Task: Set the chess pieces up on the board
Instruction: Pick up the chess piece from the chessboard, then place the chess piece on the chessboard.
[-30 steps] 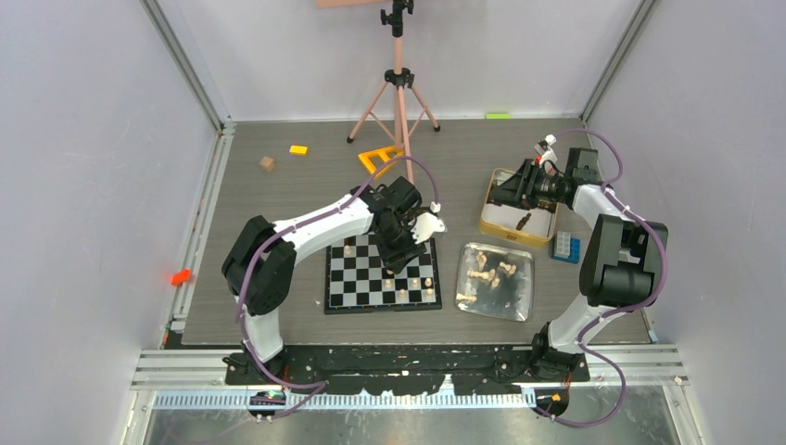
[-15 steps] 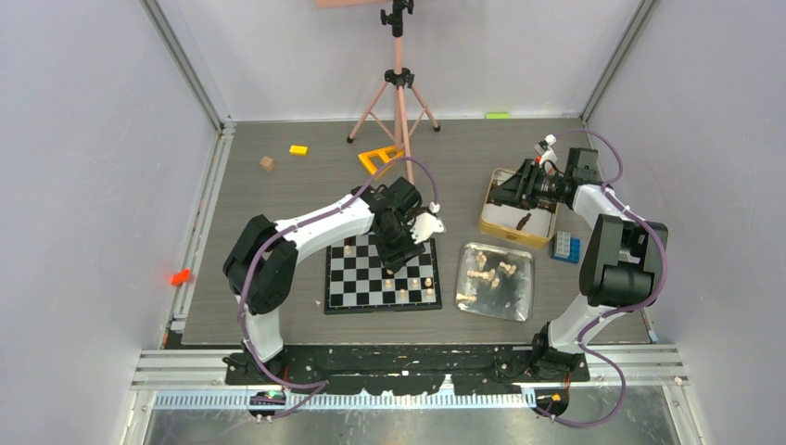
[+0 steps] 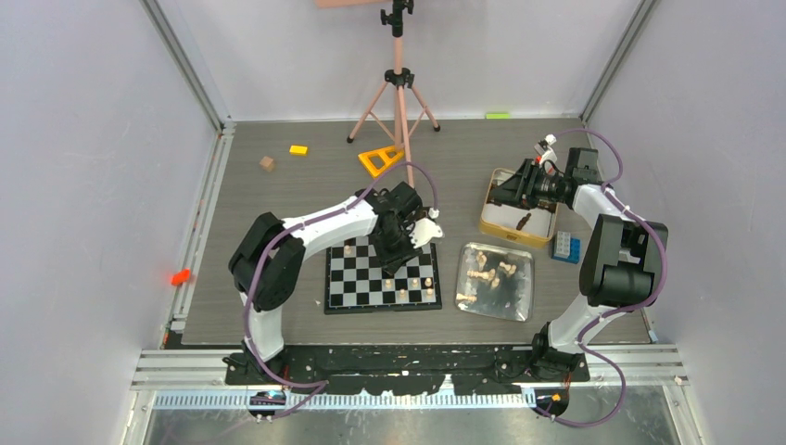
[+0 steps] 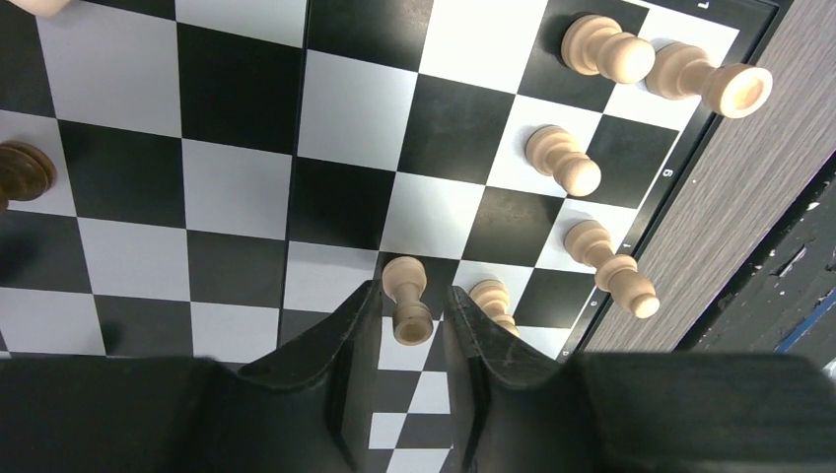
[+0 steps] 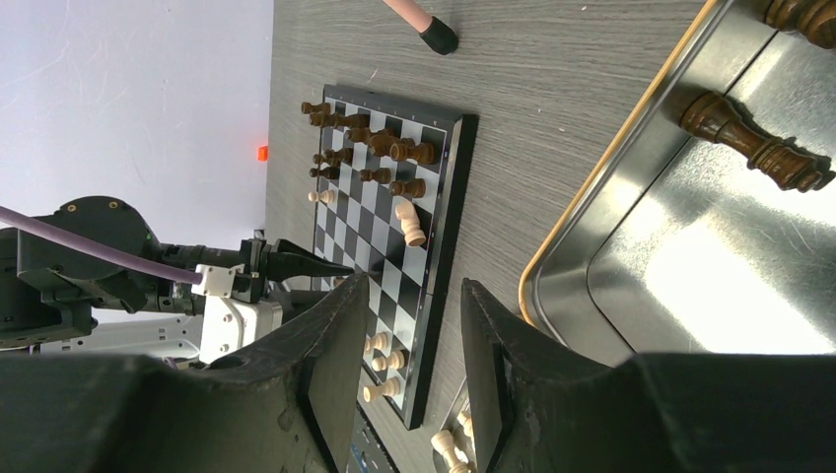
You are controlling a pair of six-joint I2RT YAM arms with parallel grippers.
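The board (image 3: 361, 283) is seen on the grey surface (image 3: 278, 213), with the left hand (image 3: 396, 257) held over its far right part. A few light chess pieces (image 3: 416, 288) are stood along its right side. More are scattered in the silver tray (image 3: 519, 298) just to the right. The right hand (image 3: 508, 193) is held above the gold-rimmed tin (image 3: 515, 234) beyond the tray.

Your top view looks down from above and behind both arms (image 3: 315, 224), far enough to hold the whole desk (image 3: 278, 195). Your left wrist view hangs close over the board (image 4: 237, 128), facing down. Your right wrist view sits low at a tin (image 5: 710, 276), facing across the desk. All three share the board.
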